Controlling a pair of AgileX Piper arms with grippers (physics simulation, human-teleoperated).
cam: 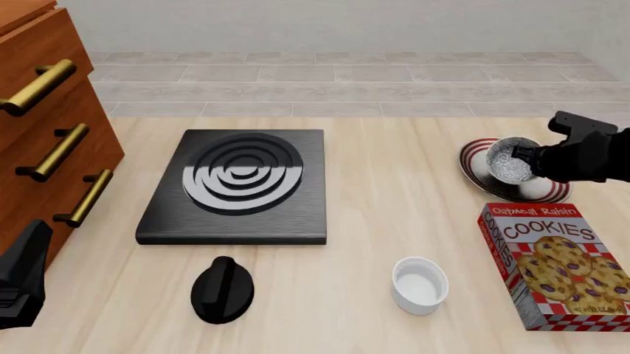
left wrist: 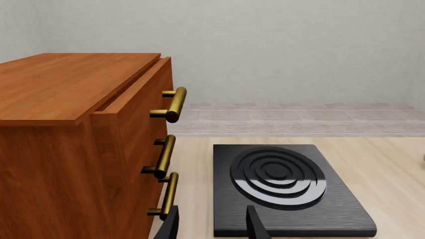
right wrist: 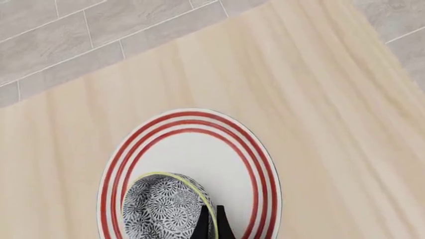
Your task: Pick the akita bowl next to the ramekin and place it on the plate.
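The akita bowl (cam: 509, 158), speckled black and white with a pale rim, is over the red-ringed plate (cam: 476, 171) at the table's right side and is tilted. My right gripper (cam: 530, 155) is shut on the bowl's rim. In the right wrist view the thin fingers (right wrist: 203, 225) pinch the rim of the bowl (right wrist: 159, 209) inside the plate (right wrist: 192, 144). I cannot tell whether the bowl rests on the plate. The white ramekin (cam: 420, 284) stands alone near the front. My left gripper (left wrist: 214, 226) is open and empty, low at the front left by the cabinet.
A black stove burner (cam: 236, 184) lies left of centre, with a black knob (cam: 221, 289) in front of it. The wooden drawer cabinet (cam: 40, 125) with brass handles fills the left edge. A cookie box (cam: 556, 265) lies at the front right, just in front of the plate.
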